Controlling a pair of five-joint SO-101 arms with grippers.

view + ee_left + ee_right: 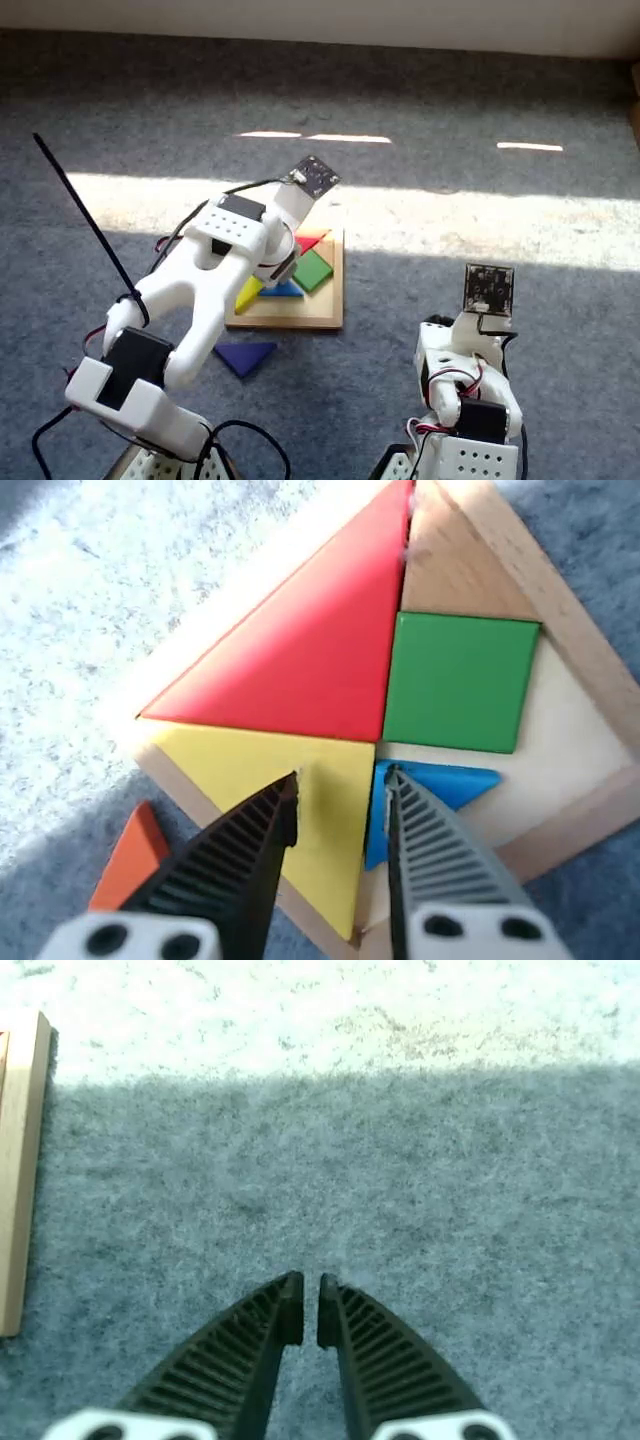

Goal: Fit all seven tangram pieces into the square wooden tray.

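The square wooden tray [300, 318] lies mid-carpet under my left arm. Inside it are a large red triangle [300, 660], a green square [455, 680], a yellow triangle [250, 765] and a small blue triangle [445, 785]. My left gripper [342, 785] hangs open just above the yellow and blue pieces, holding nothing. An orange piece [130, 855] rests on the carpet outside the tray's corner. A dark blue triangle [245, 356] lies on the carpet near the tray's front edge. My right gripper [308, 1310] is shut and empty over bare carpet, to the right of the tray [22, 1160].
Grey carpet covers the whole work area, with a sunlit band across it behind the tray. A black cable tie [85, 215] sticks up from the left arm. The right arm [465, 380] stands at the front right.
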